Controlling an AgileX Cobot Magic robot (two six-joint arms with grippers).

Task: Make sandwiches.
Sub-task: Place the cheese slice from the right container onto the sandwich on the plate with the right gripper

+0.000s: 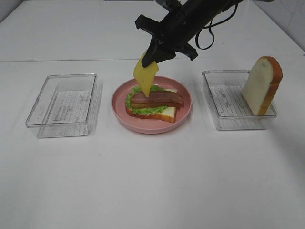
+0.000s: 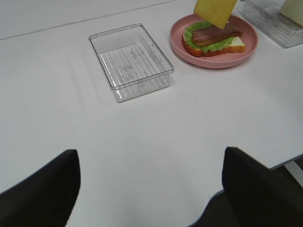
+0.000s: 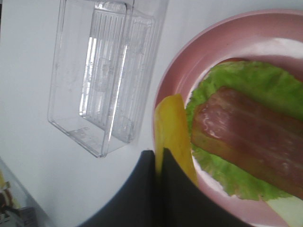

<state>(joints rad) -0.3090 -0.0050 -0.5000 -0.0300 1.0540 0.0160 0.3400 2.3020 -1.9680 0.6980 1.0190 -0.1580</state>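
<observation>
**Tabletop (image 1: 152, 191) stock-take: one sandwich part-built, cheese layer pending**

Exterior high view.
- Left tray (image 1: 62, 105): no contents visible.
- Pink plate (image 1: 187, 113), centre: carries the open sandwich (image 1: 152, 106), made up of bottom bread (image 1: 167, 113), lettuce (image 1: 133, 109) and bacon (image 1: 157, 99).
- Right tray (image 1: 228, 121): one top bread slice (image 1: 262, 86) stands on edge at its right end.
- Right gripper (image 1: 155, 55): hangs above the plate, clamped on the cheese square (image 1: 145, 76). The cheese's lower corner hangs just over the bacon; contact cannot be told.

Left wrist view.
- Left gripper (image 2: 150, 156): jaws spread wide with nothing between them, high over the tabletop and well apart from the plate.

Right wrist view.
- Cheese square: seen edge-on in the clenched jaws, above the plate rim and beside the lettuce.

Status, as judged: three layers are placed. The cheese is yet to be laid and the top slice yet to be fetched, so the sandwich is somewhat past halfway.
</observation>
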